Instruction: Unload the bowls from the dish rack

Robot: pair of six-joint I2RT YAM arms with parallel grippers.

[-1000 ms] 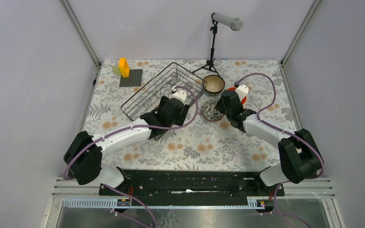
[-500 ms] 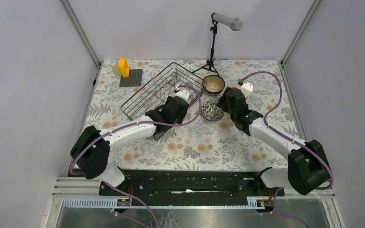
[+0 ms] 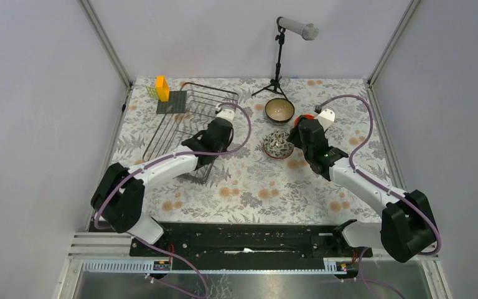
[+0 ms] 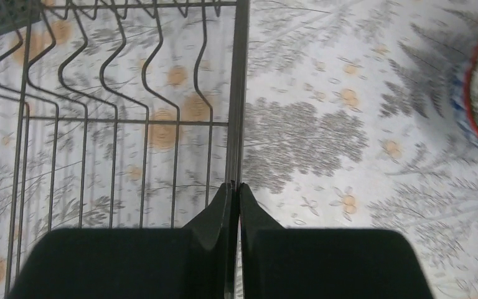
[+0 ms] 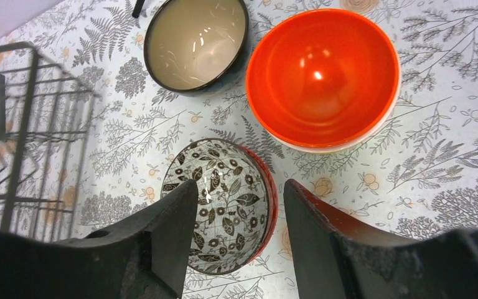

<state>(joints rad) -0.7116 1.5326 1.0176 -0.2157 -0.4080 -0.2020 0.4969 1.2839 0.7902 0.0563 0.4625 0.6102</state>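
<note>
Here, three of the bowls stand on the floral tablecloth (image 3: 255, 187), right of the dish rack (image 4: 241, 87) and clear of it. The farthest is a dark bowl (image 5: 196, 40) with a glossy beige inside. Just beside it, on its right, sits an orange bowl (image 5: 323, 75), bright and shiny within. A pale edge shows under its near rim, and from this angle it could be its own outside or another bowl nested beneath. Nearest the arms is a patterned bowl (image 5: 224, 205), grey-white inside with dark leaves and flowers and a red rim.

The dish rack is a rectangular basket of dark wire, with wavy upright tines along its floor; the flowered cloth shows through the wires. It lies at a slant on the left half of the table, with its far left corner at the flat dark plate (image 3: 172, 102). A yellow-orange block (image 3: 162, 87) stands just beyond the plate.

The left gripper (image 4: 232, 185) is clamped tight on the straight rim wire at the rack's right side, fingers pressed together around it. The right gripper (image 5: 239, 187) hangs above the patterned bowl with its fingers (image 5: 180, 230) spread apart, one over each side of the bowl, gripping nothing. A microphone stand (image 3: 279, 62) rises at the far edge behind the dark bowl.
</note>
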